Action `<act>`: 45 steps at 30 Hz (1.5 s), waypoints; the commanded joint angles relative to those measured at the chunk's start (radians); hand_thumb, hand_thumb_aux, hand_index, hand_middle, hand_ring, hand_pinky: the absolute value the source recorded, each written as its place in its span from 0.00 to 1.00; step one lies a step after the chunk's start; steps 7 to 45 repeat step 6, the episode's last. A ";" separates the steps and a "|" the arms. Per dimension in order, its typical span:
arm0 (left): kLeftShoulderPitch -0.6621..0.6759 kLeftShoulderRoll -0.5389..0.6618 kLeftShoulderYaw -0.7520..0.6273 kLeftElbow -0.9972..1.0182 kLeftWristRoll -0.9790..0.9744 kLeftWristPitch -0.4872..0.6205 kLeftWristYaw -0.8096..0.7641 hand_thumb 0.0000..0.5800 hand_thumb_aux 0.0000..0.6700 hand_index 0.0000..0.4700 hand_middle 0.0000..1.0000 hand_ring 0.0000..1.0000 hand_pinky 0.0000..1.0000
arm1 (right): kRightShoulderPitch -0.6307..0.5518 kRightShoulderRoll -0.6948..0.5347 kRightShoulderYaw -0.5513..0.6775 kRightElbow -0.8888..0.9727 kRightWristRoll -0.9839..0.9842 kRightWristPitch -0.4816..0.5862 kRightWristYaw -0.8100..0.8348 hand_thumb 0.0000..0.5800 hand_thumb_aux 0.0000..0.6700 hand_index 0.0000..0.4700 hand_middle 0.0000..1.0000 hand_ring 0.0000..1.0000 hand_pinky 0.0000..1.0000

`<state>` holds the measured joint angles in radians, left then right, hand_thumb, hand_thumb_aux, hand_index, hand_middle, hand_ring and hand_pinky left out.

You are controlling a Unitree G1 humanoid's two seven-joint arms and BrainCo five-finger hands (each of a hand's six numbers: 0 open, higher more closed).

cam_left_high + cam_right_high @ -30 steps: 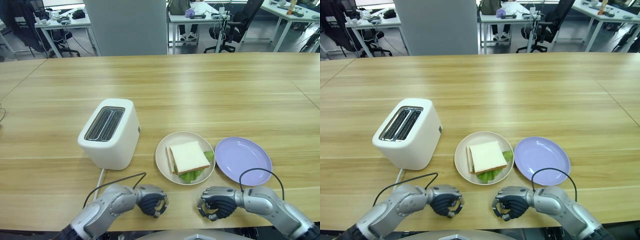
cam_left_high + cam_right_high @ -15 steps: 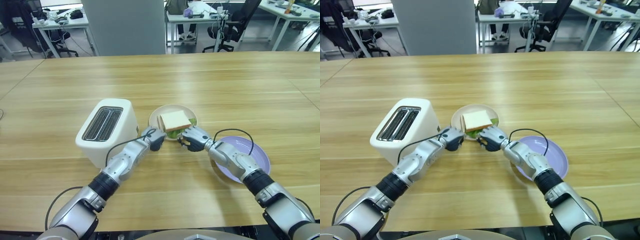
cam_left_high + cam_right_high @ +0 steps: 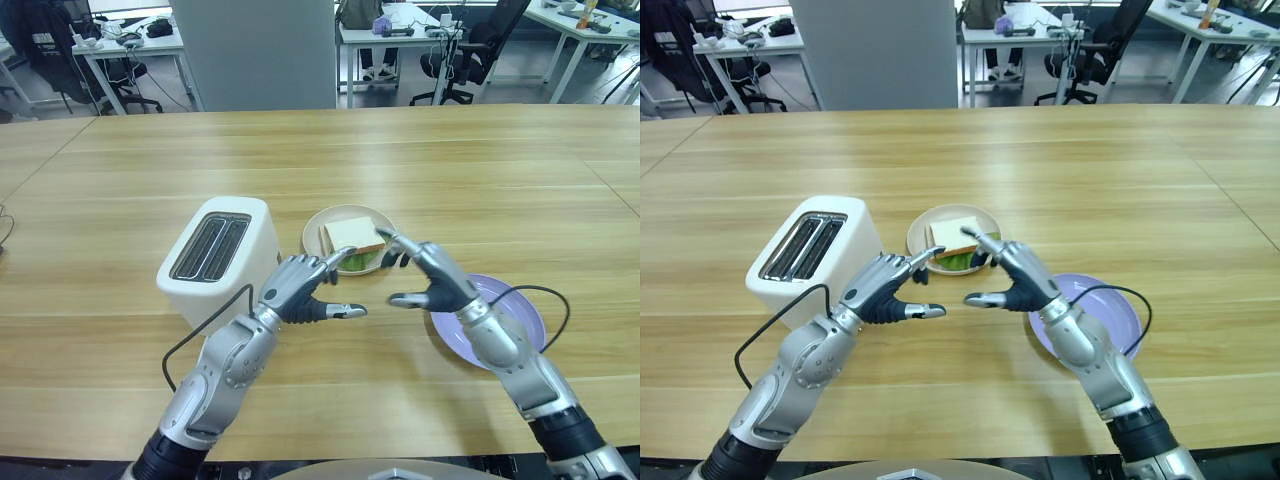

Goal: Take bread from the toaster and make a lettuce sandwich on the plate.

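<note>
A toaster [image 3: 218, 262] and purple plate [image 3: 520, 312] flank the sandwich [image 3: 351, 236].

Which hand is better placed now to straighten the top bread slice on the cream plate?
Probably the right hand: it is open, its fingertips in the air, well above the level of the top bread slice. The left hand, also open, is in the air, on the near side of the cream plate.

Silver, smooth-shelled left hand [image 3: 298, 292] and right hand [image 3: 435, 283] with dark grey palms; silver jointed forearms, black bands near the elbows, a thin black cable looping from each wrist.
</note>
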<state>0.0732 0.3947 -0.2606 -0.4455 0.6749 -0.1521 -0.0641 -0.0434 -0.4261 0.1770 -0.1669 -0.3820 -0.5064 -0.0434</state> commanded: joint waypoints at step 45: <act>0.017 -0.051 0.065 -0.026 0.010 -0.215 0.209 0.00 0.00 0.00 0.00 0.00 0.00 | 0.120 0.079 -0.105 -0.036 -0.003 -0.135 -0.094 0.00 0.00 0.00 0.00 0.00 0.00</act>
